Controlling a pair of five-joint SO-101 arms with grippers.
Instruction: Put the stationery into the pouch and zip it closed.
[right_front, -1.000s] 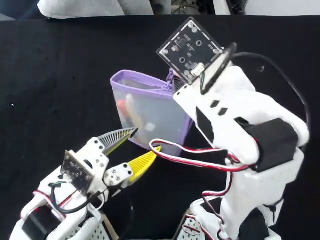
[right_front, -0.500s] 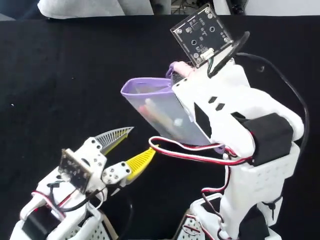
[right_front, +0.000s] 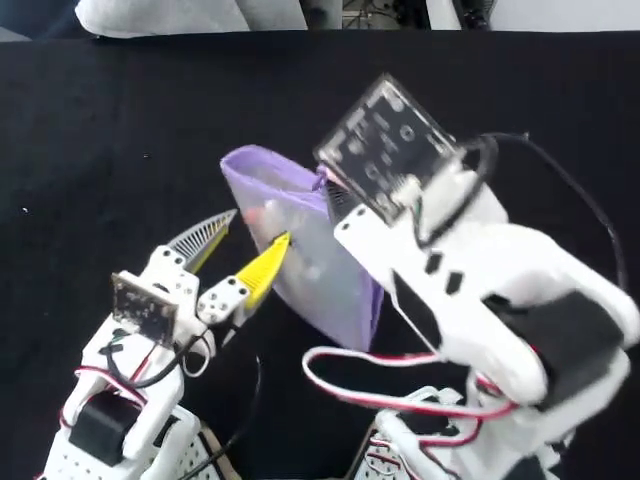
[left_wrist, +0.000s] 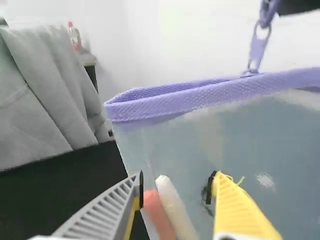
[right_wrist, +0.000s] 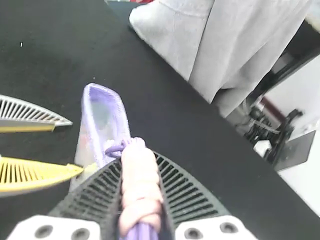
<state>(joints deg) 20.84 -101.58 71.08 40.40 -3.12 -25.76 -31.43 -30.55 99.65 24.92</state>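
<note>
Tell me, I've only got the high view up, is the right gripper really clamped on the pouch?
Observer: Yes. The right wrist view shows the right gripper shut on a pinkish piece at the end of the pouch, beside its purple loop.
Operator: What's inside?
Observer: In the left wrist view, a white stick and a red stick lie behind the clear wall, seen between the open fingers of the left gripper.

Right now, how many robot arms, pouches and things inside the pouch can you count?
Robot arms: 2 (left gripper, right gripper)
Pouch: 1, purple
Things seen inside it: 2 (red stick, white stick); more may be hidden
Total: 5
</note>
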